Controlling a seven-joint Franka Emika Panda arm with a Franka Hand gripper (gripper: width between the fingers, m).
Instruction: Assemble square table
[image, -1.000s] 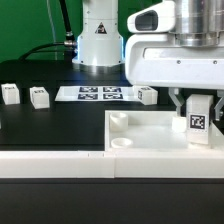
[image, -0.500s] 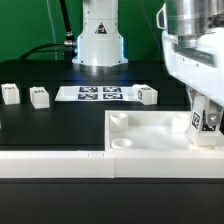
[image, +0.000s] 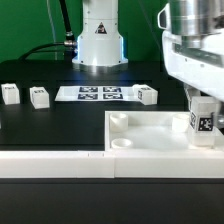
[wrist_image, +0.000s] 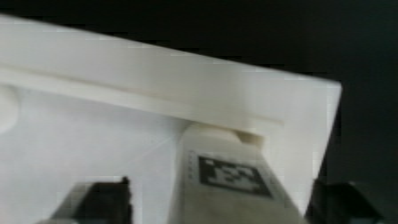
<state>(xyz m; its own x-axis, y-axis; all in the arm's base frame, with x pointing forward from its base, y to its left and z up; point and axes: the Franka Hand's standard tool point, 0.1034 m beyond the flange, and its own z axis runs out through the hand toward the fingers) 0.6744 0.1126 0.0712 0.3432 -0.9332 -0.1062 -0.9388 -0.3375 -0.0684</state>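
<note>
leg (image: 200, 122) stood in corner socket (wrist_image: 237, 133) of top (image: 150, 130) | fingers (wrist_image: 102, 200) spread clear of it | risk: leg toppled if clipped on retreat

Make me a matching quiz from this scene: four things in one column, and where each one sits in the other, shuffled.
Column one:
1. marker board
2. table top
3. upright leg
4. leftmost loose leg

Column two:
A. standing on the table top
B. farthest to the exterior view's left
C. nearest the camera, sockets up
D. flat, middle of the back row

Pairs: 1-D, 2-C, 3-A, 4-B
</note>
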